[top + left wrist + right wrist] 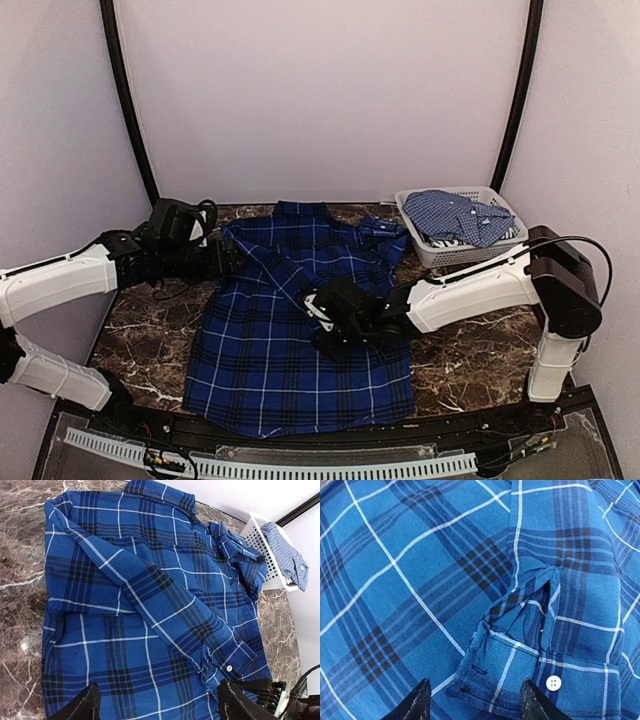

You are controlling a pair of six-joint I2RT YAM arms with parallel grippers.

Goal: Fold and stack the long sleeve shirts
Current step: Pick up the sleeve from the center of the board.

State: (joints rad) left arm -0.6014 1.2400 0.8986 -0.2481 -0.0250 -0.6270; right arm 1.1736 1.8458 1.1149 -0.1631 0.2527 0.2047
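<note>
- dark brown marbled bench; pale lilac walls
- dark royal-blue plaid button-up shirt flat mid-bench; long axis near–far, collar toward the back wall, hem toward the arm bases
- one sleeve folded diagonally across the front
- left end effector spread, empty, near the far-left shoulder
- right end effector spread over the buttoned cuff
- lighter blue fine-checked shirt in white plastic lattice basket, far right

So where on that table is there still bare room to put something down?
Two patches of bare marble: front left, between the plaid shirt and the table's edge, and front right, between that shirt and the right arm's base, in front of the basket. The middle is crowded by the shirt, and the back right corner by the basket holding the light shirt.
</note>
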